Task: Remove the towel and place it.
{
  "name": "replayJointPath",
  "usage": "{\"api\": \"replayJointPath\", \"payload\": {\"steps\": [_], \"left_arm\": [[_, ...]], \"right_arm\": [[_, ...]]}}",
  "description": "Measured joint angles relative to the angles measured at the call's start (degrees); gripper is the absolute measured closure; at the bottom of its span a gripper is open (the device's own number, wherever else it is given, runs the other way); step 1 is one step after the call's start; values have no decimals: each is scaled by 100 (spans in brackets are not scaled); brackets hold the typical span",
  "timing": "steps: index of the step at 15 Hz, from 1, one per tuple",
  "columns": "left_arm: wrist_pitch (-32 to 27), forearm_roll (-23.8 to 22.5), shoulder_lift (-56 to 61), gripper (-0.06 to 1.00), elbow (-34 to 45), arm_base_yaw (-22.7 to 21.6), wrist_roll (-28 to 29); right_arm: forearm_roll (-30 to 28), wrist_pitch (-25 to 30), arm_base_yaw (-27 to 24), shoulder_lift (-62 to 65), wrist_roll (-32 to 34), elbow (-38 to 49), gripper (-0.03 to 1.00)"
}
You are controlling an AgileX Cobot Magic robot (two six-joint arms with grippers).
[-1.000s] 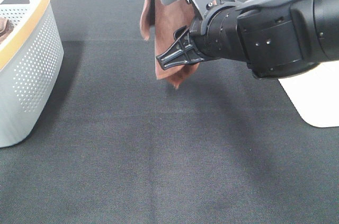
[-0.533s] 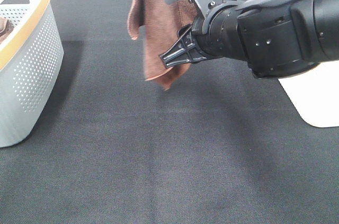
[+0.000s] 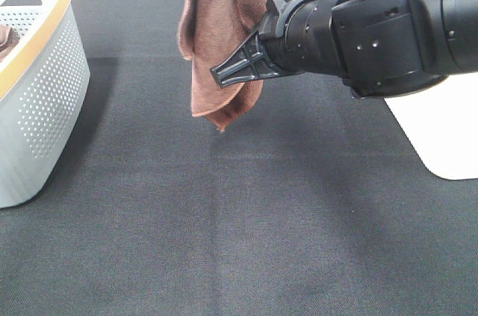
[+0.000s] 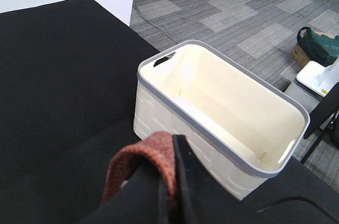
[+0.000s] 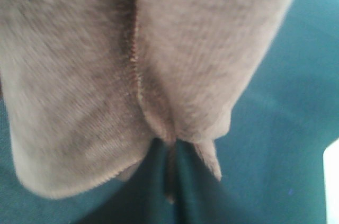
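Observation:
The reddish-brown towel [image 3: 216, 39] hangs down from the top edge of the exterior view, its lowest corner above the dark table. My right gripper [image 3: 224, 77] reaches in from the right and is shut on the towel's middle. In the right wrist view the towel [image 5: 132, 60] covers the top and left of the picture and gathers into a pinch at the right gripper [image 5: 170, 147]. My left gripper [image 4: 174, 147] is shut on a fold of the towel [image 4: 151, 155] and holds it high up; it is outside the exterior view.
A white perforated basket with a yellow rim [image 3: 45, 84] stands at the left edge. A white slab [image 3: 441, 133] lies at the right. Below the left gripper stands a cream bin with a grey rim [image 4: 222, 144]. The table [image 3: 224, 226] is dark cloth.
The right gripper has closed on the towel and shifted a little left and up. The hanging towel has swung to the left with it.

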State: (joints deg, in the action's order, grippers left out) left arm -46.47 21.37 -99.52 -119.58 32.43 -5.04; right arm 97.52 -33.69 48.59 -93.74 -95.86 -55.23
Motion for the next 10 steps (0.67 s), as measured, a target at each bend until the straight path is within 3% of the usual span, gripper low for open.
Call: {"api": "replayJointPath", "payload": {"steps": [3,4,7,10], "left_arm": [[-23,-619,0,94,0,0,63],[-23,-619,0,94,0,0,63],[-223,-2137,0,94,0,0,699],[-407,-2974,0,94,0,0,1054]], "right_arm": [[218,0,0,29,-607,0,97],[218,0,0,29,-607,0,97],[241,0,0,561,-779,0,97],[246,-46,0,1066,-997,0,97]]}}
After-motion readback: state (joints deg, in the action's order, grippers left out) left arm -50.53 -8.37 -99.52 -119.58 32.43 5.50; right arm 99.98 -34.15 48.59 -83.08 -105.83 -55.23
